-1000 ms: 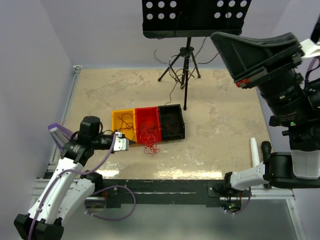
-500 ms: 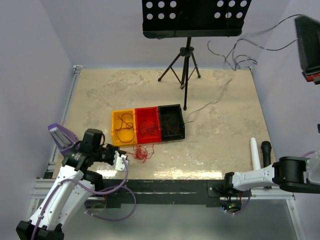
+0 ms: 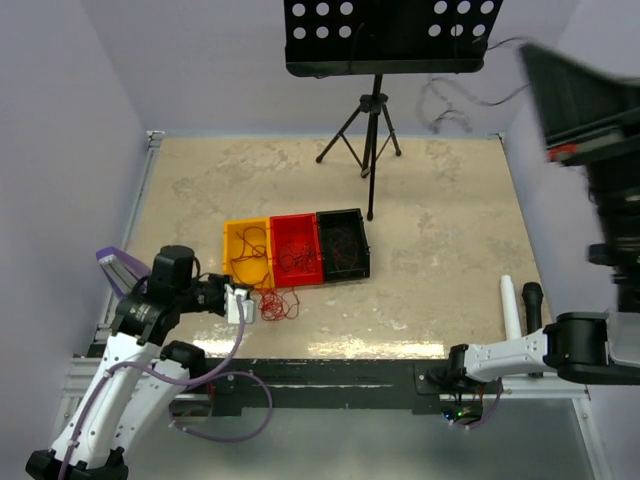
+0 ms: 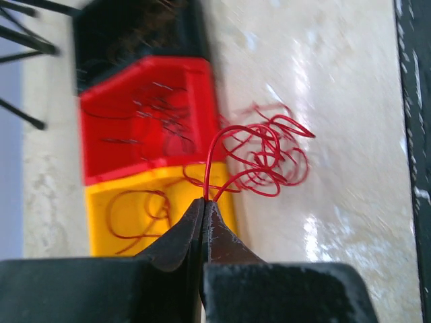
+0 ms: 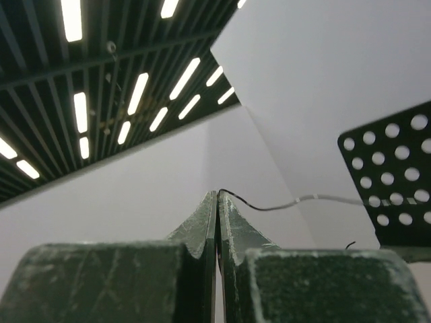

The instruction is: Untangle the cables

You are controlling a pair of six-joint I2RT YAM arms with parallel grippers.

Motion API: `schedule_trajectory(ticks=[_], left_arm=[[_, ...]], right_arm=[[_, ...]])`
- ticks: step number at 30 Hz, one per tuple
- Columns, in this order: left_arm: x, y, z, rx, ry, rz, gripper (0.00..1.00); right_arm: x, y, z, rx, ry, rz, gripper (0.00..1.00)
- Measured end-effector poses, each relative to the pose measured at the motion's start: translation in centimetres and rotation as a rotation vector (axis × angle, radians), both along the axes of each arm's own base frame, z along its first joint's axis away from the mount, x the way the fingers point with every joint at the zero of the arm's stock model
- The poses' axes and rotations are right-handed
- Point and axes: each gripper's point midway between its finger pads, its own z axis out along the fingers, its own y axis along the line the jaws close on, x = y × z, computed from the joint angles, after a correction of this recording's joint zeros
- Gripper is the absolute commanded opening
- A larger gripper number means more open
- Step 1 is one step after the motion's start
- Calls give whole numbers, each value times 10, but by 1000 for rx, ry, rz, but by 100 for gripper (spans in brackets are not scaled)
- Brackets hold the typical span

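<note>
A curly red cable tangle (image 3: 276, 305) lies on the table just in front of the yellow tray; in the left wrist view the red tangle (image 4: 266, 158) trails from my left gripper (image 4: 204, 200), which is shut on one red strand. From above, the left gripper (image 3: 242, 304) sits low at the tangle's left side. My right gripper (image 5: 217, 194) is shut on a thin black cable (image 5: 269, 206) and points up at the ceiling. The right arm (image 3: 590, 110) is raised high, and the black cable (image 3: 450, 100) hangs in the air. More red and dark cables lie in the trays.
Three joined trays stand mid-table: yellow (image 3: 248, 255), red (image 3: 297, 250), black (image 3: 342, 243). A music stand (image 3: 385, 35) on a tripod (image 3: 365, 140) stands at the back, its perforated plate (image 5: 390, 175) close to my right gripper. Walls close in on both sides.
The black cable has come off the table and out of the black tray, now hanging in the air. The left gripper dragged the red tangle toward the near left.
</note>
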Motion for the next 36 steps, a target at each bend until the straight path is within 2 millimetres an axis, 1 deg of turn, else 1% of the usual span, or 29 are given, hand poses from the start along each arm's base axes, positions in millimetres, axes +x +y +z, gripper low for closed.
schedule_trajectory(ticks=[1,2,3,4,6,8,10,12,13,15,16,17,19,23,26,28,31,34,36], left_arm=[[4,-4,15,-39,-9,14,0],[7,-8,33,-79,-24,25,0],[9,-12,50,-120,-42,32,0],[10,-14,65,-150,-55,34,0],[9,-20,98,-216,-87,33,0],[4,-23,125,-263,-111,22,0],[0,-25,142,-293,-123,12,0],[-6,-26,154,-314,-123,0,0],[-9,-27,158,-322,-122,-6,0],[-15,-27,162,-333,-111,-15,0],[-17,-28,163,-337,-103,-18,0],[-20,-28,164,-338,-96,-22,0],[-25,-28,165,-341,-85,-31,0],[-36,-28,164,-342,-51,-48,0],[-42,-28,163,-345,-33,-59,0],[-46,-28,163,-347,-26,-65,0],[-51,-28,166,-352,-28,-74,0],[-55,-28,173,-361,-38,-87,0],[-56,-28,175,-365,-43,-93,0]], right_arm=[[4,15,-9,-32,11,4,0],[9,36,-22,-76,28,8,0],[16,61,-40,-134,48,13,0],[21,82,-56,-180,66,17,0],[34,132,-97,-290,109,27,0],[48,178,-143,-400,151,35,0],[64,219,-194,-516,193,47,0],[80,245,-237,-598,232,58,0],[90,254,-257,-632,256,57,0],[109,262,-290,-679,298,54,0],[118,265,-303,-691,314,49,0],[125,267,-312,-696,326,49,0],[136,271,-324,-699,342,48,0],[150,281,-339,-692,349,65,0],[160,287,-355,-699,361,77,0],[168,289,-372,-715,381,80,0],[179,292,-402,-745,419,83,0],[187,291,-441,-790,475,79,0],[191,289,-460,-808,503,76,0]])
